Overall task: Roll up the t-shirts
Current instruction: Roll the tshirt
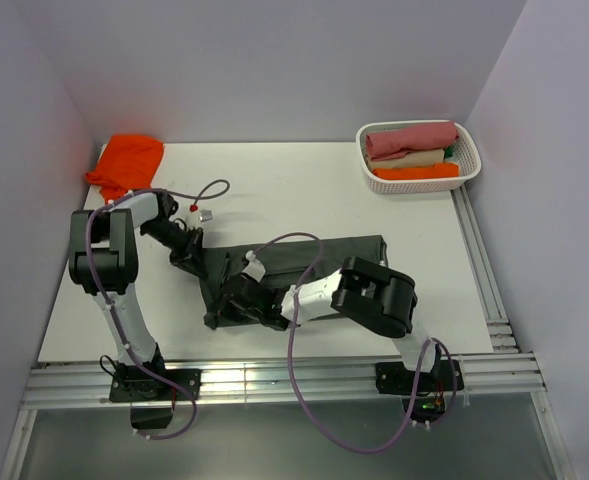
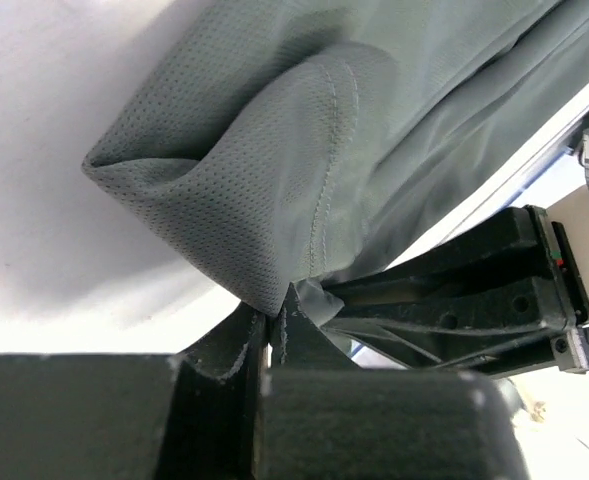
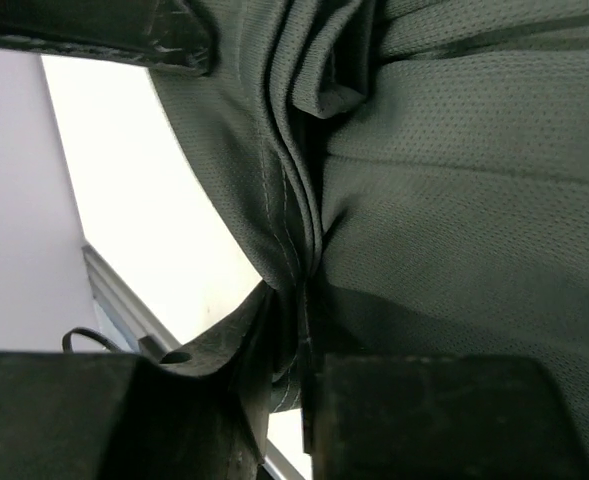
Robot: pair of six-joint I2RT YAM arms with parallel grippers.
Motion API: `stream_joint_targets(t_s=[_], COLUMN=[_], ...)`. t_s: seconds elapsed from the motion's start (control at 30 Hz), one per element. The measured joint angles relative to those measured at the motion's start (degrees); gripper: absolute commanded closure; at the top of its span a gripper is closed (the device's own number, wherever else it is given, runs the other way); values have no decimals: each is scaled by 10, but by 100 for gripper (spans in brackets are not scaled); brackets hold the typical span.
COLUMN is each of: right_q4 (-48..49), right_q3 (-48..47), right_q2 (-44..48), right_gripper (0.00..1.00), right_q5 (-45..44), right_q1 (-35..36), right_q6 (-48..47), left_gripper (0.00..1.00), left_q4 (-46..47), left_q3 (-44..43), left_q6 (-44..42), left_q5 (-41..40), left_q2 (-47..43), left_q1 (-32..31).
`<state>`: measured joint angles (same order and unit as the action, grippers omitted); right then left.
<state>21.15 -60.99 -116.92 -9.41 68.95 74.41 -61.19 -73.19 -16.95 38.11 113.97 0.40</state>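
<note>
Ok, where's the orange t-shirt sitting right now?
In the top view, the crumpled bright orange cotton t-shirt lies at the far left corner of the table, just beyond the left arm, apart from the dark grey t-shirt in the middle.

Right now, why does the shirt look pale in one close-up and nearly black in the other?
Left wrist view: the shirt is brightly lit, weave sharp; right wrist view: its folds sit in shade beside a glaring white table; top view: even light, dark grey.
</note>
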Motion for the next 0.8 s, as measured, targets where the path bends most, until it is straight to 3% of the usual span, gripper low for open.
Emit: stream_joint_targets(t_s=[0.2,0.53,0.8], right_q4=[-84,-295,-401], right_q3=[-40,-142,-277], right_q2=[12,19,3], right_gripper=[50,47,45], right_q5=[-26,-103,-155], right_q1=[1,20,41], right_q6=[-10,-28,-64], left_gripper=[100,100,100], left_q4=[9,11,17], left_q3=[0,-1,-1], left_q6=[24,53,70], left_q5=[-28,-71,-89], left_q2=[-45,-59,-59], left_q1=[-24,-37,-47])
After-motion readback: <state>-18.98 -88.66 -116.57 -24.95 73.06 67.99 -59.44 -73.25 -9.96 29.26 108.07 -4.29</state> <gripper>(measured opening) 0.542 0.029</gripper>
